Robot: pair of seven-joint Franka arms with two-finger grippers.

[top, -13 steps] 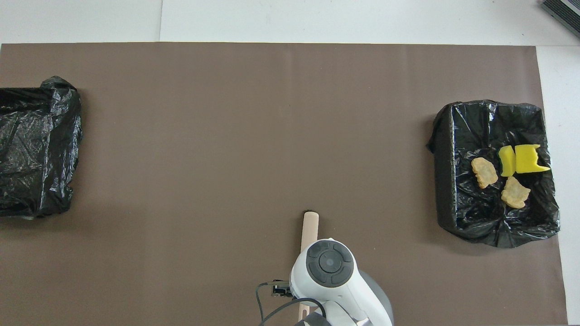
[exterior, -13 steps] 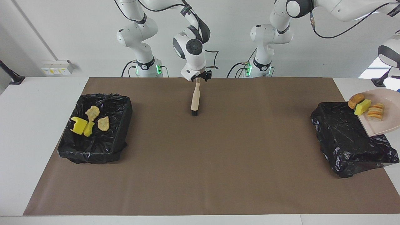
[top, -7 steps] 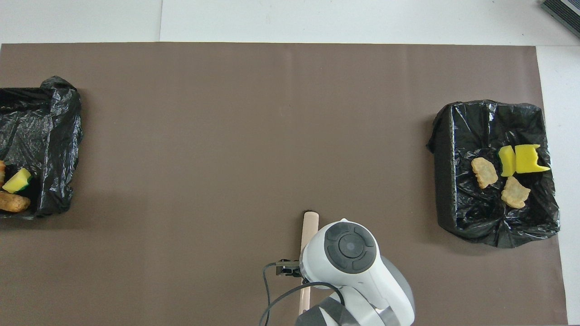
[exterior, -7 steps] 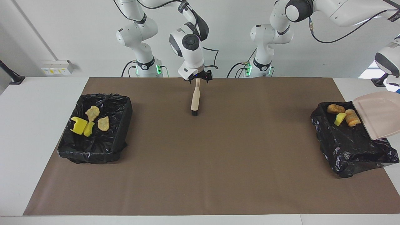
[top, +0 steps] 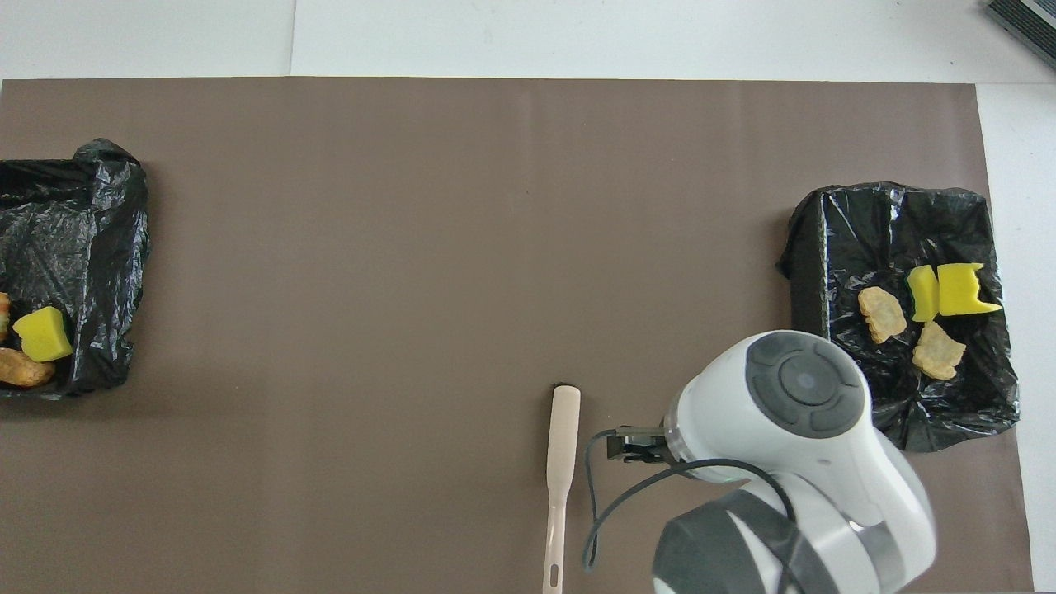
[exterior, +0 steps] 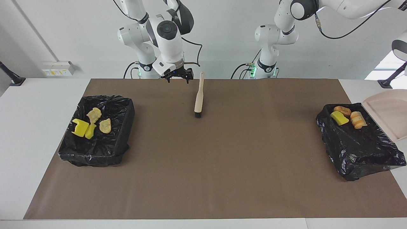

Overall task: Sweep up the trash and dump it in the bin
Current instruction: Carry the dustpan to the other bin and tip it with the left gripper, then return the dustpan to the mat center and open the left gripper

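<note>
Three trash pieces lie in the black-lined bin (exterior: 359, 156) at the left arm's end: a yellow chunk (exterior: 339, 118) (top: 43, 334), a tan lump (exterior: 342, 110) and a striped lump (exterior: 357, 120). The beige dustpan (exterior: 389, 117) hangs tipped over that bin's outer edge. The left gripper is out of view. Several more pieces, yellow (exterior: 80, 128) and tan (exterior: 105, 126), lie in the bin (exterior: 95, 152) at the right arm's end. The beige brush (exterior: 198, 97) (top: 561, 462) rests on the mat, handle toward the robots. My right gripper (exterior: 178, 79) is open and empty, in the air beside the handle.
A brown mat (exterior: 203, 165) covers the table between the two bins. White table shows at both ends. The right arm's wrist (top: 792, 396) covers part of the mat beside the right-end bin (top: 858, 214) in the overhead view.
The dustpan tipped and its three pieces slid into the bin at the left arm's end. My right gripper opened fully, rose and moved toward the right arm's end.
</note>
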